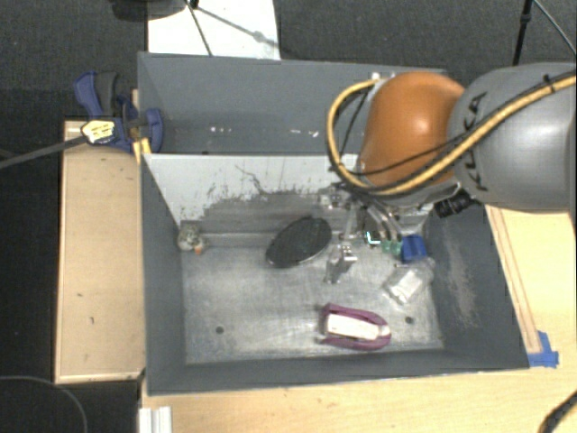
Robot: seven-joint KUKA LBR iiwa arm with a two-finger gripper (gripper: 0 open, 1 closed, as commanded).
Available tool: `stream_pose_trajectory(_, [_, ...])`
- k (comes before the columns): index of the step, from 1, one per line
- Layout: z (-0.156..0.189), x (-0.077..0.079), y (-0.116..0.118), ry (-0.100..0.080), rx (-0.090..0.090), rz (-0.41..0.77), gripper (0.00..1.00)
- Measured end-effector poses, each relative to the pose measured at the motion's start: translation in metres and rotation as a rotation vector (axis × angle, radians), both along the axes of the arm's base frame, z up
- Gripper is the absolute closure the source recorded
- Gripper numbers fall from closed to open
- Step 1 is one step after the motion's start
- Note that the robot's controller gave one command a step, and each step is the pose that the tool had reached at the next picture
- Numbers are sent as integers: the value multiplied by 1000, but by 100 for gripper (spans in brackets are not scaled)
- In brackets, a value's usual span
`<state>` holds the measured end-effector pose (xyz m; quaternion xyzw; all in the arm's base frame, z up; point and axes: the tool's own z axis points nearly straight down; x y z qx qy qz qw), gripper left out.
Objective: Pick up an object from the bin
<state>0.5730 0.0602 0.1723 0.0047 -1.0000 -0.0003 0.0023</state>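
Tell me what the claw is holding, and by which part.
Nothing is seen in its grip: the claw hangs just right of the dark oval disc, above the bin floor.

Arm (523, 142) from the right, claw (341, 262) downward.

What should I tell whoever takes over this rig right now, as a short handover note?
Gripper: low inside the bin, just right of the dark oval disc. Whether it grips anything cannot be told.
Things: the disc lies mid-bin. A purple-and-white piece lies near the front wall. A small clear packet and a blue piece lie to the gripper's right, under the arm. A small grey thing sits at the left wall.
Done: the arm has reached the bin floor, and nothing is lifted.
Left: grasp one thing, probably the disc as the nearest, and raise it out.
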Motion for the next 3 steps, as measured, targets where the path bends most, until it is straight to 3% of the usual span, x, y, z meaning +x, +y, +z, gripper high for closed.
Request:
stream_pose_trajectory(1, [-101,20,16,-5,1,29,0])
stream_pose_trajectory(2, [-98,21,15,-12,1,24,100])
stream_pose_trajectory(3, [43,10,12,-13,0,198,100])
